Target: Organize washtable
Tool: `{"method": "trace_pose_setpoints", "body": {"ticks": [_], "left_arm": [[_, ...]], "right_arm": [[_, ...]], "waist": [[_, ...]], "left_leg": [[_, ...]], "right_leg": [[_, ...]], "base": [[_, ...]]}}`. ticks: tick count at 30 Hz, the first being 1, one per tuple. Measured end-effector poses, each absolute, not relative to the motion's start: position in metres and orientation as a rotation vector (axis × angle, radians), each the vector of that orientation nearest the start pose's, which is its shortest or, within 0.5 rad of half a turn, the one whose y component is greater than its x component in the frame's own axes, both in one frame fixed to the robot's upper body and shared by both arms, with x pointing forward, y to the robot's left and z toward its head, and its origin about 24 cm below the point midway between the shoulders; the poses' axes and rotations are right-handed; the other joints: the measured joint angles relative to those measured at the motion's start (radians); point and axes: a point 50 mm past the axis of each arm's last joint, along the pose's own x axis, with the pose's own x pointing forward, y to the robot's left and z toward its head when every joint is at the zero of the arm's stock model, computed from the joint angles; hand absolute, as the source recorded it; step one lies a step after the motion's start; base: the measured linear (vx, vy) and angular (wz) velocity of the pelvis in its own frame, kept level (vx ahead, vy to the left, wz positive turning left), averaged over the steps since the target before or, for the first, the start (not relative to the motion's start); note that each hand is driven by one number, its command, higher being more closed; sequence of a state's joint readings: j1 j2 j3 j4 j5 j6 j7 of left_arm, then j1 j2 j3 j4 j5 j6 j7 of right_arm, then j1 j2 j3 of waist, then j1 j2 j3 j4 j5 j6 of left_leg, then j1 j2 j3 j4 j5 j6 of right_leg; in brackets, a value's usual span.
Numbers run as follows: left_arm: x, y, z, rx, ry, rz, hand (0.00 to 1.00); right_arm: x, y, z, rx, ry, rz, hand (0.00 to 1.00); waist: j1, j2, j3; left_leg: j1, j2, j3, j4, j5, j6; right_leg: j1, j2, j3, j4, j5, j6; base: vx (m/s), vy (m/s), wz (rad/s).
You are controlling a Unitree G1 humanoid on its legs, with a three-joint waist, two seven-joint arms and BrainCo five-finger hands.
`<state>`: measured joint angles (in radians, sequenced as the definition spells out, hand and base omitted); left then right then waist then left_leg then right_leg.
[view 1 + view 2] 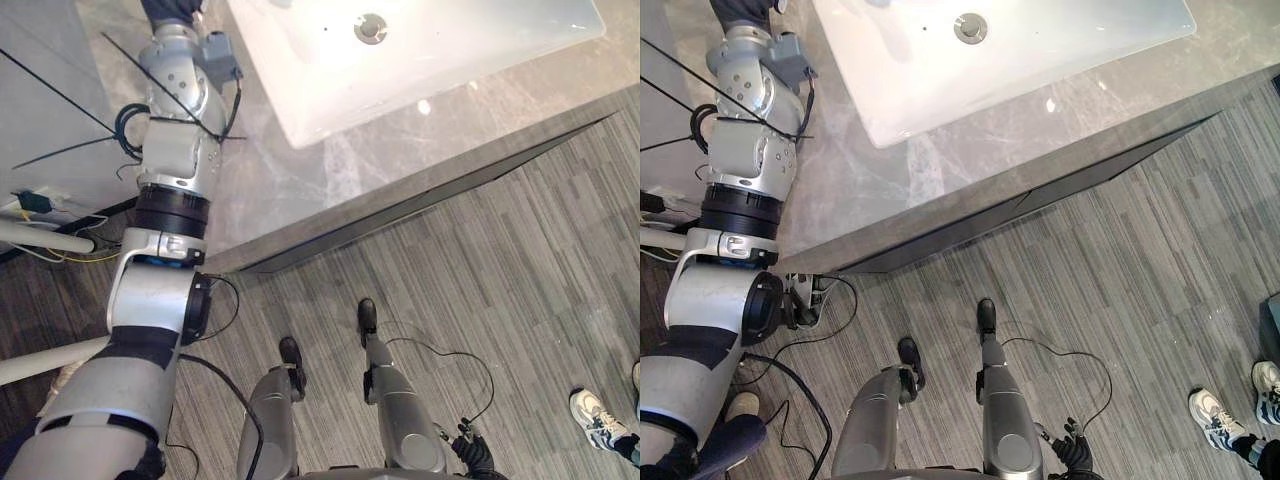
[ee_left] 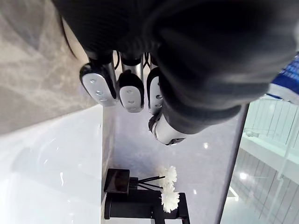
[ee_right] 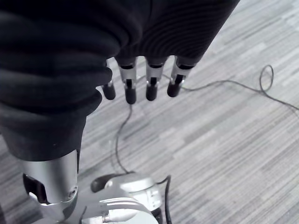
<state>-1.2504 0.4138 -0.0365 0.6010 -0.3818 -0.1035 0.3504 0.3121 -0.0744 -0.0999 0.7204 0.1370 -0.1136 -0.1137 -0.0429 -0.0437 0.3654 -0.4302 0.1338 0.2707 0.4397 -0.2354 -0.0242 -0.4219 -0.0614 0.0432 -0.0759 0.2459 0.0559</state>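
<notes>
Counter [image 1: 300,190] — grey marble, with a white sink [image 1: 430,60] set in it. Left hand [image 2: 131,91]: we see its fingers loosely bent over the counter beside the sink, holding a light cup. A black jar [image 2: 117,181] of sticks tipped with white flowers [image 2: 169,196] stands on the counter past the fingers, well apart from them. Right hand [image 3: 130,86] — fingers relaxed, empty, hanging above the striped floor [image 3: 224,140].

Left arm [image 1: 175,150] outstretched; right hand [image 3: 154,42] low, its fingers [image 3: 152,84] relaxed
</notes>
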Motion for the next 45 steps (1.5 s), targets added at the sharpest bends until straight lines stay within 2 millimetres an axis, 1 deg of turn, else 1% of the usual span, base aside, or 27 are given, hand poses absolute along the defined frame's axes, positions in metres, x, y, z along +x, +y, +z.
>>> {"method": "trace_pose_setpoints", "body": {"ticks": [4,7,8,10,11,12,13,15,16,18,19,21,24,26,27,29,31,32,33,34,36,37,39,40,42,43,45], "left_arm": [[0.379,0.172,0.351,-0.121,-0.737,0.203,1.0],[0.37,0.167,0.346,-0.094,-0.78,0.178,1.0],[0.363,0.161,0.334,-0.058,-0.797,0.149,1.0],[0.356,0.155,0.32,-0.031,-0.808,0.121,1.0],[0.349,0.155,0.308,-0.028,-0.814,0.106,1.0],[0.343,0.156,0.296,-0.026,-0.809,0.092,1.0],[0.341,0.156,0.289,-0.022,-0.803,0.082,1.0],[0.328,0.16,0.255,-0.001,-0.75,0.043,1.0],[0.325,0.162,0.248,0.004,-0.735,0.033,1.0],[0.309,0.173,0.22,0.013,-0.682,0.021,1.0],[0.304,0.177,0.215,0.012,-0.677,0.024,1.0],[0.286,0.191,0.201,0.01,-0.665,0.055,1.0],[0.267,0.207,0.192,0.012,-0.669,0.112,1.0],[0.246,0.227,0.179,0.011,-0.653,0.201,1.0],[0.242,0.231,0.173,0.001,-0.638,0.23,1.0],[0.223,0.244,0.144,-0.035,-0.542,0.34,1.0],[0.209,0.251,0.124,-0.058,-0.459,0.406,1.0],[0.196,0.257,0.108,-0.066,-0.393,0.461,1.0],[0.184,0.262,0.094,-0.075,-0.33,0.515,1.0],[0.178,0.265,0.087,-0.076,-0.293,0.542,1.0],[0.157,0.279,0.055,-0.068,-0.135,0.635,1.0],[0.153,0.281,0.046,-0.074,-0.096,0.654,1.0],[0.13,0.287,0.005,-0.13,0.089,0.728,1.0],[0.124,0.287,-0.006,-0.151,0.137,0.742,1.0],[0.099,0.281,-0.055,-0.227,0.366,0.803,1.0],[0.092,0.277,-0.068,-0.246,0.43,0.807,1.0],[0.064,0.253,-0.113,-0.34,0.675,0.823,1.0]], "right_arm": [[0.076,-0.209,-0.139,0.042,0.894,-0.382,0.0],[0.076,-0.209,-0.139,0.042,0.897,-0.386,0.0],[0.076,-0.208,-0.139,0.041,0.899,-0.393,0.0],[0.075,-0.208,-0.139,0.041,0.901,-0.396,0.0],[0.075,-0.208,-0.139,0.039,0.902,-0.396,0.0],[0.074,-0.209,-0.14,0.038,0.906,-0.4,0.0],[0.073,-0.21,-0.14,0.038,0.91,-0.403,0.0],[0.067,-0.212,-0.143,0.038,0.938,-0.416,0.0],[0.065,-0.213,-0.144,0.038,0.946,-0.421,0.0],[0.057,-0.216,-0.147,0.035,0.979,-0.436,0.0],[0.055,-0.216,-0.148,0.034,0.987,-0.437,0.0],[0.047,-0.218,-0.15,0.031,1.02,-0.434,0.0],[0.037,-0.22,-0.154,0.043,1.059,-0.446,0.0],[0.029,-0.219,-0.156,0.045,1.089,-0.443,0.0],[0.027,-0.22,-0.156,0.043,1.096,-0.445,0.0],[0.013,-0.221,-0.158,0.054,1.14,-0.473,0.0],[0.008,-0.222,-0.159,0.06,1.163,-0.484,0.0],[0.002,-0.221,-0.161,0.062,1.191,-0.484,0.0],[-0.001,-0.22,-0.161,0.079,1.199,-0.492,0.0],[-0.002,-0.221,-0.162,0.083,1.204,-0.493,0.0],[-0.005,-0.22,-0.162,0.08,1.22,-0.487,0.0],[-0.006,-0.22,-0.162,0.078,1.224,-0.486,0.0],[-0.006,-0.22,-0.162,0.061,1.235,-0.464,0.0],[-0.005,-0.22,-0.162,0.057,1.233,-0.456,0.0],[-0.003,-0.219,-0.162,0.042,1.231,-0.429,0.0],[-0.002,-0.219,-0.162,0.039,1.232,-0.426,0.0],[-0.003,-0.217,-0.162,0.033,1.239,-0.415,0.0]], "waist": [[0.003,0.0,0.0],[0.002,0.0,0.0],[0.004,0.001,-0.001],[0.004,0.003,-0.002],[0.006,0.007,-0.006],[0.012,0.011,-0.008],[0.015,0.014,-0.01],[0.03,0.025,-0.04],[0.033,0.029,-0.045],[0.044,0.045,-0.083],[0.047,0.05,-0.091],[0.053,0.067,-0.125],[0.057,0.078,-0.17],[0.063,0.084,-0.212],[0.063,0.087,-0.222],[0.066,0.096,-0.269],[0.069,0.097,-0.295],[0.083,0.094,-0.312],[0.087,0.089,-0.319],[0.092,0.088,-0.32],[0.108,0.084,-0.327],[0.113,0.083,-0.328],[0.112,0.08,-0.345],[0.112,0.079,-0.347],[0.111,0.073,-0.356],[0.11,0.072,-0.361],[0.109,0.068,-0.377]], "left_leg": [[-0.001,0.005,0.001,0.008,-0.006,-0.001],[0.011,0.004,0.0,0.003,-0.006,-0.001],[0.028,0.004,-0.001,-0.006,-0.005,-0.001],[0.042,0.002,-0.007,-0.015,-0.005,-0.001],[0.049,0.001,-0.01,-0.018,-0.005,-0.001],[0.058,0.0,-0.013,-0.024,-0.003,-0.003],[0.062,-0.002,-0.016,-0.028,-0.002,-0.005],[0.083,-0.009,-0.022,-0.058,0.01,-0.014],[0.093,-0.01,-0.024,-0.066,0.013,-0.015],[0.135,-0.013,-0.028,-0.103,0.023,-0.021],[0.149,-0.014,-0.029,-0.11,0.024,-0.023],[0.204,-0.024,-0.049,-0.143,0.031,-0.029],[0.248,-0.03,-0.076,-0.173,0.037,-0.032],[0.301,-0.034,-0.088,-0.202,0.04,-0.032],[0.309,-0.036,-0.094,-0.207,0.04,-0.032],[0.347,-0.045,-0.116,-0.233,0.04,-0.032],[0.367,-0.049,-0.124,-0.244,0.04,-0.032],[0.381,-0.051,-0.124,-0.252,0.042,-0.028],[0.398,-0.052,-0.123,-0.26,0.042,-0.028],[0.409,-0.051,-0.123,-0.266,0.043,-0.027],[0.437,-0.048,-0.118,-0.275,0.043,-0.026],[0.445,-0.049,-0.116,-0.279,0.043,-0.026],[0.463,-0.048,-0.11,-0.286,0.044,-0.026],[0.466,-0.047,-0.108,-0.286,0.044,-0.026],[0.478,-0.045,-0.103,-0.296,0.046,-0.027],[0.478,-0.045,-0.102,-0.298,0.047,-0.028],[0.479,-0.046,-0.101,-0.303,0.051,-0.029]], "right_leg": [[0.001,0.004,0.002,0.0,0.0,0.0],[0.012,0.004,0.001,0.0,0.0,0.0],[0.028,0.004,-0.001,-0.002,0.0,0.0],[0.047,0.004,-0.007,-0.01,0.0,0.0],[0.056,0.004,-0.01,-0.014,-0.001,0.0],[0.064,0.004,-0.011,-0.016,-0.002,-0.001],[0.068,0.004,-0.013,-0.016,-0.003,-0.002],[0.076,0.004,-0.015,-0.016,-0.008,-0.006],[0.083,0.004,-0.016,-0.016,-0.012,-0.007],[0.112,0.005,-0.024,-0.016,-0.023,-0.009],[0.123,0.006,-0.026,-0.017,-0.027,-0.01],[0.175,0.007,-0.045,-0.016,-0.047,-0.012],[0.219,0.005,-0.068,-0.014,-0.068,-0.011],[0.266,0.005,-0.081,-0.011,-0.088,-0.009],[0.278,0.005,-0.089,-0.009,-0.095,-0.008],[0.313,-0.001,-0.113,0.008,-0.123,-0.002],[0.331,-0.005,-0.122,0.01,-0.133,0.003],[0.34,-0.007,-0.123,0.014,-0.14,0.005],[0.354,-0.009,-0.124,0.015,-0.144,0.006],[0.361,-0.009,-0.125,0.014,-0.144,0.006],[0.385,-0.01,-0.126,0.011,-0.145,0.006],[0.392,-0.011,-0.127,0.008,-0.145,0.006],[0.407,-0.014,-0.13,0.004,-0.146,0.007],[0.41,-0.016,-0.13,0.003,-0.146,0.007],[0.42,-0.017,-0.135,0.001,-0.146,0.007],[0.419,-0.017,-0.136,0.001,-0.146,0.007],[0.42,-0.019,-0.141,-0.002,-0.146,0.007]], "base": [[-0.01,-0.035,-0.03],[-0.02,-0.046,0.01],[0.0,0.0,0.0],[-0.02,-0.033,0.08],[-0.03,-0.041,0.09],[-0.03,-0.036,0.06],[-0.02,-0.04,0.06],[0.0,-0.047,0.05],[0.03,-0.046,0.06],[0.04,-0.041,0.07],[0.05,-0.037,0.08],[0.05,-0.024,0.21],[0.03,-0.007,0.29],[0.04,0.002,0.21],[0.03,0.003,0.3],[0.04,0.017,0.33],[0.06,0.04,0.16],[0.06,0.046,0.06],[0.04,0.031,0.02],[0.0,0.0,0.0],[0.0,0.002,-0.02],[-0.01,0.008,-0.04],[-0.02,0.011,-0.04],[0.0,0.0,0.0],[-0.04,-0.001,0.03],[-0.04,-0.014,0.04],[-0.02,-0.008,0.05]]}}
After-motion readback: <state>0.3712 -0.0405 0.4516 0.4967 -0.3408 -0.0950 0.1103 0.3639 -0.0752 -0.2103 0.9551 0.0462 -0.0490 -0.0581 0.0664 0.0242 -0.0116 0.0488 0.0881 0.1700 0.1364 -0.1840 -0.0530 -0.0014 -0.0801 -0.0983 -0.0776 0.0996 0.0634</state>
